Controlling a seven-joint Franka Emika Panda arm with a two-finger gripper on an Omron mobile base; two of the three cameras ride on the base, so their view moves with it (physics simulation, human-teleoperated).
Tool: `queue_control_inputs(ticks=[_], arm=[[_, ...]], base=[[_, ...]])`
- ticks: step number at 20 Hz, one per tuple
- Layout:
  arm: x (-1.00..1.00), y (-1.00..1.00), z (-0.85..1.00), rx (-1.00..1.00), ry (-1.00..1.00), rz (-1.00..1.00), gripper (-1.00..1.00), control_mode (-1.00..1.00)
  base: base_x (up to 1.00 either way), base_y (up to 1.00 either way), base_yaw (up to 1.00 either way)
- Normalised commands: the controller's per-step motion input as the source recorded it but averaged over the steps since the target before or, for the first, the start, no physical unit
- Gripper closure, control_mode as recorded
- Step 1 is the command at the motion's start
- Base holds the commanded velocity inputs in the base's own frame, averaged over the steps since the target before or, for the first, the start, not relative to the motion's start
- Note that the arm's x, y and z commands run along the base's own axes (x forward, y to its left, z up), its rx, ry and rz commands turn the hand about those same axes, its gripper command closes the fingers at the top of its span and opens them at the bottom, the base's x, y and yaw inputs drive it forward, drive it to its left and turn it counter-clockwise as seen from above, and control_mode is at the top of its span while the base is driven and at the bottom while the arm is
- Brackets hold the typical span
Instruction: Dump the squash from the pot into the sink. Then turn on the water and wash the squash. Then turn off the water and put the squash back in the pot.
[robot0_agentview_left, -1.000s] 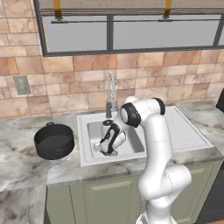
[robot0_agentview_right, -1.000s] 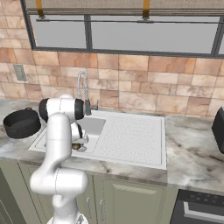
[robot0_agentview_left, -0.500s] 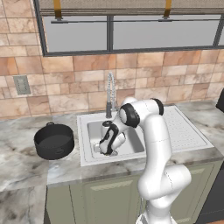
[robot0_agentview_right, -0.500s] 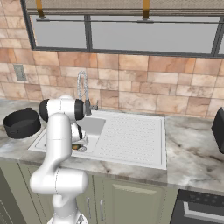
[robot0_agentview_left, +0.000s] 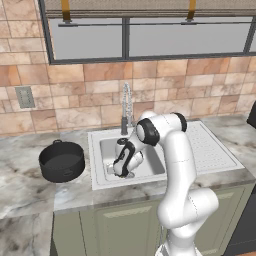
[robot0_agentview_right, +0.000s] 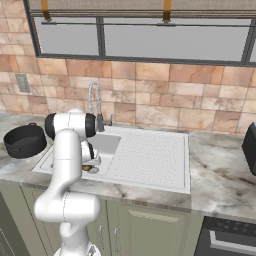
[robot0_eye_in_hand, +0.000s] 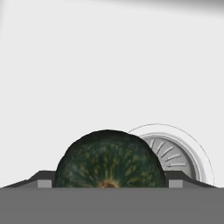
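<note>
Gripper (robot0_eye_in_hand: 109, 183) down in sink (robot0_agentview_left: 157, 167), fingers either side of squash (robot0_eye_in_hand: 109, 162); firm grip cannot be told. Drain (robot0_eye_in_hand: 175, 157) at squash's 2 o'clock. Pot (robot0_agentview_left: 62, 161) on counter.

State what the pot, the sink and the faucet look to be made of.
Pot: matte black, probably coated metal or cast iron, no shine.
Sink: pale grey, smooth, perhaps composite or brushed steel.
Faucet: shiny chrome-like metal with a spring-coil neck.
</note>
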Motion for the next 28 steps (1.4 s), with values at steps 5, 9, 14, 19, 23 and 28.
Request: queue_control_inputs(ticks=[5,9,14,19,23,28], arm=[[0.0,0.0,0.01,0.0,0.0,0.0,1.0,-1.0],[0.0,-0.09,0.25,0.0,0.0,0.0,1.0,-1.0],[0.0,-0.09,0.41,0.0,0.0,0.0,1.0,-1.0],[0.0,0.0,0.33,0.0,0.0,0.0,1.0,-1.0],[0.0,0.0,0.28,0.0,0.0,0.0,1.0,-1.0],[-0.03,0.0,0.17,0.0,0.0,0.0,1.0,-1.0]], base=[[0.0,0.0,0.0],[0.0,0.0,0.0],[0.0,0.0,0.0],[0.0,0.0,0.0],[0.0,0.0,0.0],[0.0,0.0,0.0]])
